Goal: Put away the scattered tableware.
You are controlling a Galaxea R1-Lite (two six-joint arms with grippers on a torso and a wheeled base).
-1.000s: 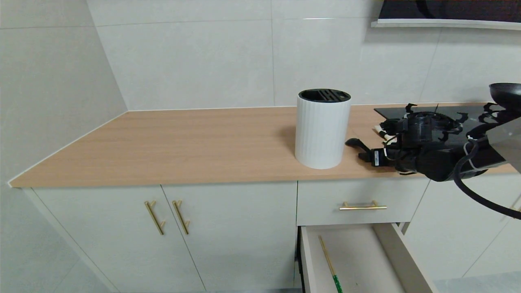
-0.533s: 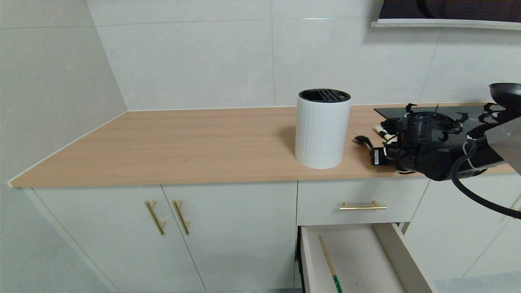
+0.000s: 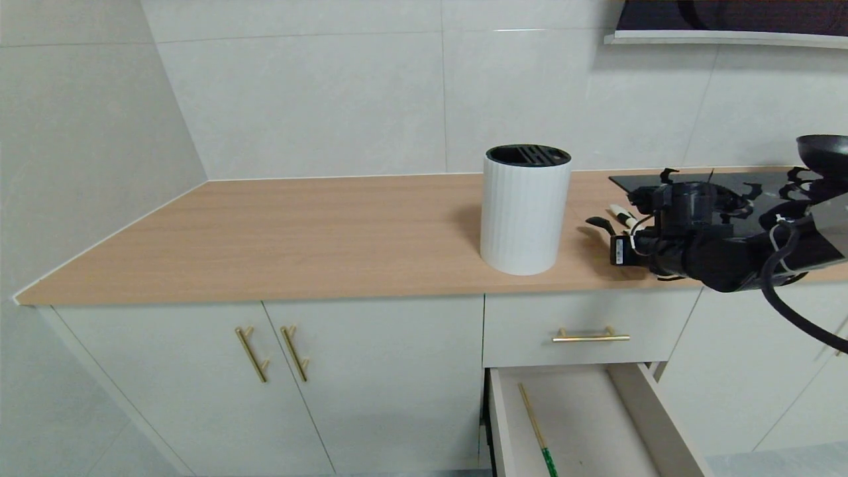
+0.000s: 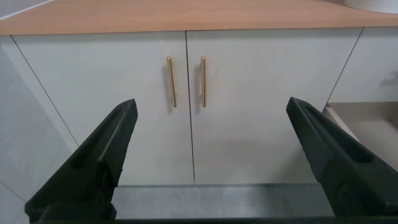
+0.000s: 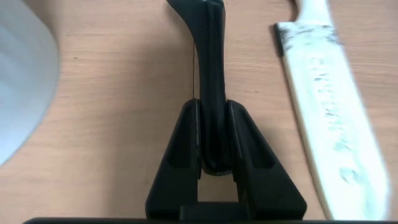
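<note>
The right gripper (image 5: 212, 134) is clenched on a slim black utensil (image 5: 205, 37), holding it by one end just above the tabletop (image 3: 318, 232), close to the right of the white holder (image 3: 525, 212). Which kind of utensil it is I cannot tell. A white knife (image 5: 323, 93) lies flat on the wood just beside it, apart from the gripper.

The step looks like carrying the utensil off to storage, either into the holder's slotted black top or down into the open drawer (image 3: 636, 411), where one chopstick (image 3: 534, 424) already lies. Either way, I'd say the grip wants to stay firm, since the hold is near one end and the piece could swing. For the holder, it should rise well above the rim before crossing over, so the tall, light-looking cylinder isn't knocked, then tip upright over a slot. For the drawer, it should back clear of the tabletop edge first and go in lengthwise, alongside the chopstick.

The left gripper (image 4: 211, 118) hangs low with its jaws wide apart and nothing in them, facing the cupboard doors (image 4: 249, 112).

The tabletop is pale wood under a tiled wall (image 3: 331, 99), with a black hob (image 3: 762, 192) at the right.
</note>
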